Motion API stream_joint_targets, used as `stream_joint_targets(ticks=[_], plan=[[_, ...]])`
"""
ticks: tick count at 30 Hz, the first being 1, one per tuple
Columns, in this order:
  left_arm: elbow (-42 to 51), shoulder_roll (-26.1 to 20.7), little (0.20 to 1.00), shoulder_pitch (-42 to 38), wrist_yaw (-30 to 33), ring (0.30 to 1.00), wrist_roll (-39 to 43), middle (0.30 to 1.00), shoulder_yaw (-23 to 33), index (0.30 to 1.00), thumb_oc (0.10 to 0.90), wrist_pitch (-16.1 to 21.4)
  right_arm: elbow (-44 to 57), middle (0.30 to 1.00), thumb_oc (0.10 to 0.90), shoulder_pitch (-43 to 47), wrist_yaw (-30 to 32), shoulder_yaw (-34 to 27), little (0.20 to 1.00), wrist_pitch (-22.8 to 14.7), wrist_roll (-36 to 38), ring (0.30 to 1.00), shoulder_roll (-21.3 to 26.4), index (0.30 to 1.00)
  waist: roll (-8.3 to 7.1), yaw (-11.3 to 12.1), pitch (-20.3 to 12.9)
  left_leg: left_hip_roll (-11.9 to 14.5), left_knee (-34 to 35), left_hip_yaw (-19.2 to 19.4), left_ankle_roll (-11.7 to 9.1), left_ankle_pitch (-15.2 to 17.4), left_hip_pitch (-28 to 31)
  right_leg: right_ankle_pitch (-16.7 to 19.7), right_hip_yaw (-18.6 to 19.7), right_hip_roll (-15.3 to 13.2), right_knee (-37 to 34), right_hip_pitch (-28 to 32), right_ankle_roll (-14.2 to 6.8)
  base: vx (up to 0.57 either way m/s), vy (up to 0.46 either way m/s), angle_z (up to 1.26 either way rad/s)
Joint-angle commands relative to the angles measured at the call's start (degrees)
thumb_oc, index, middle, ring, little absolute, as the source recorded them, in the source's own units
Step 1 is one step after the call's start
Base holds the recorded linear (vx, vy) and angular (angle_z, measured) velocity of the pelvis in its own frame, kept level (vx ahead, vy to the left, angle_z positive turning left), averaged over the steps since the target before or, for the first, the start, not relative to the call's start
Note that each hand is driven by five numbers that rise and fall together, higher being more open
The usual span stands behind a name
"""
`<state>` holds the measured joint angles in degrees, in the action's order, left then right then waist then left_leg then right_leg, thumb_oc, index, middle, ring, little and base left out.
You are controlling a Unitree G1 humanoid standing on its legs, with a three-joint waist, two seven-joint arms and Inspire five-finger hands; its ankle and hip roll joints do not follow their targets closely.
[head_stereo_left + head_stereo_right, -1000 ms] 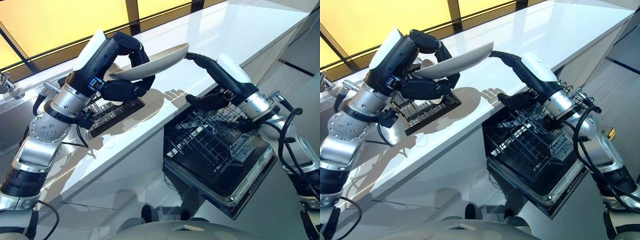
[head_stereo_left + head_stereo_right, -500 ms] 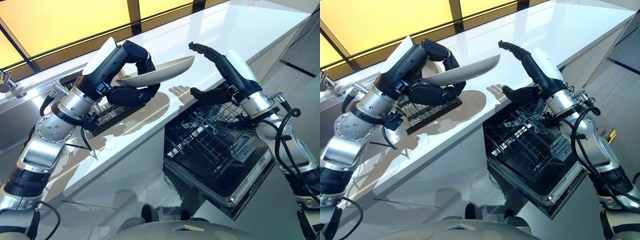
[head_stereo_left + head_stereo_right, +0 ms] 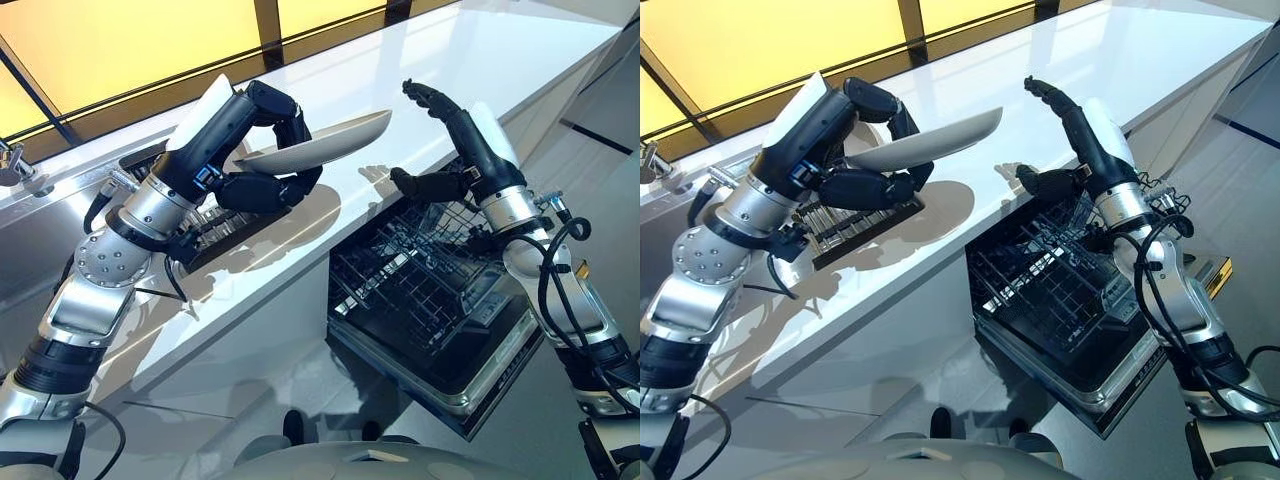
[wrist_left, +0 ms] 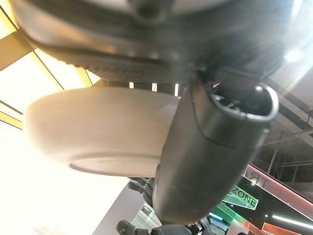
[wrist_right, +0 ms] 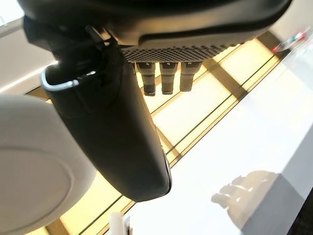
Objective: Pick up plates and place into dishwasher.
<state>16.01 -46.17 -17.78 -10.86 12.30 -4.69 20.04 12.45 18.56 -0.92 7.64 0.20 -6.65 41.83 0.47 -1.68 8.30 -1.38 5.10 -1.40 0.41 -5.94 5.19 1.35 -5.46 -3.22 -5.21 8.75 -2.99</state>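
A shallow white plate hangs tilted above the white counter, with my left hand shut on its left part: fingers curl over the rim, the thumb presses from below. The left wrist view has the plate's underside beside the thumb. My right hand is open a short way right of the plate's rim, apart from it, fingers raised and thumb spread. In the right wrist view the plate lies beyond the thumb. The open dishwasher's dark wire rack sits below the right hand.
A dark dish rack lies in the sink area under my left arm. The dishwasher door stands pulled out in front of the counter. A tap is at the far left.
My right hand's fingertips were at the plate's right rim; they have come off it and the hand has drawn back to the right. The left hand holds the plate slightly further right.
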Motion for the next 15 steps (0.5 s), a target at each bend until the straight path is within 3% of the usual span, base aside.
stream_joint_targets(ticks=[1, 10, 15], plan=[[0.24, 0.41, 0.200, -6.76, 0.61, 0.300, 4.11, 0.300, 1.90, 0.300, 0.100, 2.64, 5.16, 0.900, 0.800, 8.75, 1.22, -1.95, 0.900, -8.98, 2.06, 0.900, 1.86, 0.900, -0.52, 0.49, -3.88, -3.23, -0.10, 0.62, 2.18, 8.27, 3.89, -4.18, -0.35, 4.56, 6.08, -1.91, 0.60, 0.03, -0.007, 0.05], [0.65, 1.05, 0.200, -7.85, -7.37, 0.300, 8.78, 0.300, -1.24, 0.300, 0.100, -4.42, 7.46, 0.900, 0.800, 10.68, 1.19, -0.86, 0.900, -13.66, 0.42, 0.900, 2.19, 0.900, -0.31, 0.42, -3.75, -3.44, -0.10, 0.23, 2.46, 8.39, 4.19, -4.12, 0.27, 4.74, 6.19, -1.95, 0.52, 0.00, 0.000, 0.00], [-0.01, -0.22, 0.200, -8.78, -10.74, 0.300, 10.67, 0.300, -2.62, 0.300, 0.100, -7.65, 8.13, 0.900, 0.800, 11.94, -5.05, 0.45, 0.900, -13.43, 2.80, 0.900, 3.93, 0.900, -0.29, 0.35, -3.95, -3.51, -0.10, 0.27, 2.50, 8.34, 4.16, -4.16, 0.28, 4.74, 6.24, -2.03, 0.46, 0.00, 0.000, 0.00]])
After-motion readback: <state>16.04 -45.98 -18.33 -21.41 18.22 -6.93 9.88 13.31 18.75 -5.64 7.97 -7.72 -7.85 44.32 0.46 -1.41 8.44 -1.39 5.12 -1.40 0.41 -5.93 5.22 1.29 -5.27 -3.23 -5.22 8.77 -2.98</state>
